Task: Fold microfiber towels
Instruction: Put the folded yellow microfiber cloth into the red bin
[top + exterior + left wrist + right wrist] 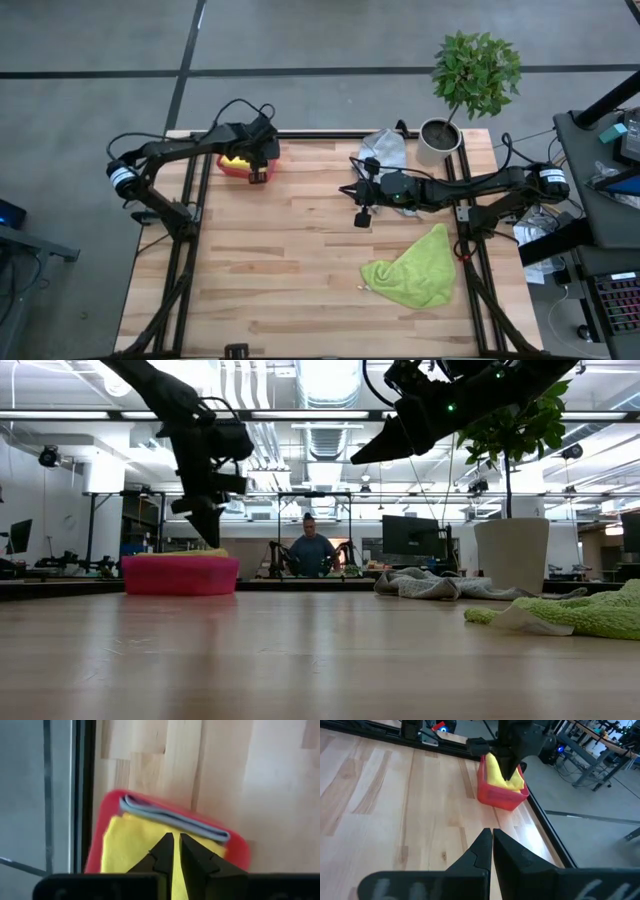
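Your wooden surface (290,260) carries a lime green towel (415,272) crumpled at the right front — with the right pincer (362,218), closed and empty, above bare wood. The left pincer (258,175), closed, hovers over the bin's (232,168) yellow towel (125,845).

Yellow towel (135,845) in red bin (240,855); lime-green towel (412,272).

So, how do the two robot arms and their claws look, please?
Both arms are dark, nearly black, built from slim jointed segments. The left arm and the right arm each carry a white band near the base, and loose black cables loop along them. The left claw and the right claw each end in two black, pointed, wedge-shaped fingers. A small green light shows on the right arm.
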Motion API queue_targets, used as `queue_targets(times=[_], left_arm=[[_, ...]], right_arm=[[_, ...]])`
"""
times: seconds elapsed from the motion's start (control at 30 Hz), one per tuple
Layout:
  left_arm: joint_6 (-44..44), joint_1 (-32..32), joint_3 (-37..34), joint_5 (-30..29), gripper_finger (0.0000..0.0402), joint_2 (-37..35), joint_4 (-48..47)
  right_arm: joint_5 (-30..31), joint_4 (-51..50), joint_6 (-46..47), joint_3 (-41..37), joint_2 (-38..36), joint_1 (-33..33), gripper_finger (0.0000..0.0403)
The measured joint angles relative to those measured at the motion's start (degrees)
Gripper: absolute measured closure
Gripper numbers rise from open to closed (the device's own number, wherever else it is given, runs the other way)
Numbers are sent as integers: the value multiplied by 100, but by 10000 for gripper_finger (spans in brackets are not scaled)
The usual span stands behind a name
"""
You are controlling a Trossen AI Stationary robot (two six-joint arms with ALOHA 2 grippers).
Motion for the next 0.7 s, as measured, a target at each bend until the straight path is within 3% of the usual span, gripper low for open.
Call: queue_targets(times=[0.13,0.47,0.7], left_arm=[[-290,2,-27,50,386,-37,-387],[-432,2,-495,-10,386,151,82],[-363,-25,-281,-104,386,-16,108]], right_arm=[[0,2,-2,0,0,0,394],[0,-3,2,0,0,0,394],[0,-2,2,0,0,0,394]])
